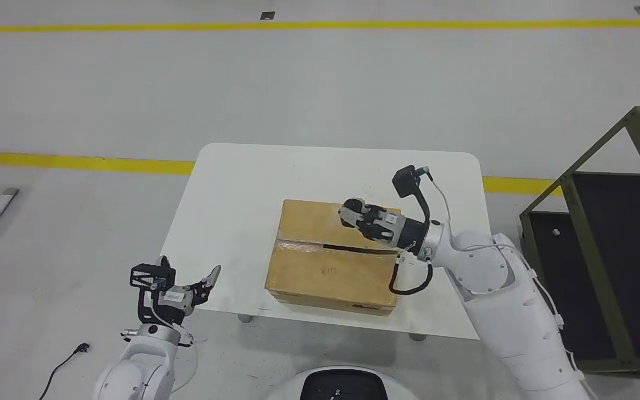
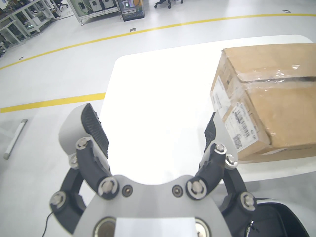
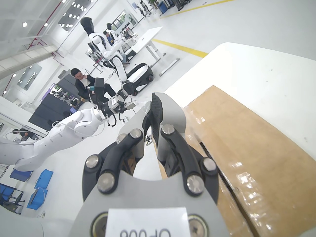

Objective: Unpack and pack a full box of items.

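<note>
Cardboard box (image 1: 330,265) sits shut at the middle of the white counter (image 1: 230,190). Its top flaps meet at a seam (image 1: 310,243) sealed with wrinkled clear tape, and paper labels (image 2: 237,124) cover one end. Our right claw (image 1: 350,216) is at the seam, fingers pressed together. Our left claw (image 1: 192,275) hangs spread apart by the counter's corner, well apart from the box. We judge that pulling at the tape with nothing bracing the box could drag it, tip it or tear a flap.
</note>
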You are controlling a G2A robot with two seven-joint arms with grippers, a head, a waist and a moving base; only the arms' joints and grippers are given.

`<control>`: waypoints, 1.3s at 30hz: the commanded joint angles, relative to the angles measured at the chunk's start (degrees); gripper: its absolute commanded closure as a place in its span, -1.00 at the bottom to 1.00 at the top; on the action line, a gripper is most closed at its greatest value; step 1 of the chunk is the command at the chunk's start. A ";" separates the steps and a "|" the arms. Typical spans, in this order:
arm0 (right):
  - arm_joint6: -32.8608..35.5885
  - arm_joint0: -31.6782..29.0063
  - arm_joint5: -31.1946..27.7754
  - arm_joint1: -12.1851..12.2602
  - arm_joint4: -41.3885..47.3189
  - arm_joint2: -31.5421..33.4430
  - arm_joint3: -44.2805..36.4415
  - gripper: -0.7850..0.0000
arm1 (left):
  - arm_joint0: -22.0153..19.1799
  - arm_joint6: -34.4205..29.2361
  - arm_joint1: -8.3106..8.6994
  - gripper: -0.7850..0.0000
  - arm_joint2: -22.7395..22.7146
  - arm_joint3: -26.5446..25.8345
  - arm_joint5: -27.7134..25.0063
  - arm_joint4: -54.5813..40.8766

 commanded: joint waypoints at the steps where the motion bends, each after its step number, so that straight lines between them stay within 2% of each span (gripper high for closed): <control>1: 0.13 0.35 -0.21 0.08 -0.03 0.18 -0.10 1.00 | -0.54 -1.54 -0.16 -1.00 0.77 -0.81 -0.92 -2.63; 5: 0.55 1.31 -0.18 0.26 -0.68 0.47 -0.65 1.00 | -2.04 -3.26 -0.32 -1.00 2.61 -2.24 -3.92 -5.02; 20: 1.19 2.04 0.44 0.50 -3.28 0.07 -1.43 1.00 | -2.04 -3.26 -0.32 -1.00 2.61 -2.24 -3.92 -5.02; 23: 1.51 2.10 2.08 0.60 -5.49 -0.32 -2.35 1.00 | -2.04 -3.26 -0.32 -1.00 2.61 -2.24 -3.92 -5.02; 27: 2.01 4.59 5.16 0.26 -6.95 -2.61 -2.54 1.00 | -2.72 -4.90 -0.50 -1.00 5.43 -2.79 -5.89 -5.15; 35: 3.02 11.58 9.31 -1.06 -6.49 -8.48 0.46 1.00 | -7.16 -9.42 -1.11 -1.00 12.03 -1.79 -8.40 -5.97; 39: 4.14 15.20 10.18 -1.89 -6.11 -11.79 2.87 1.00 | -7.16 -9.42 -1.11 -1.00 12.03 -1.79 -8.40 -5.97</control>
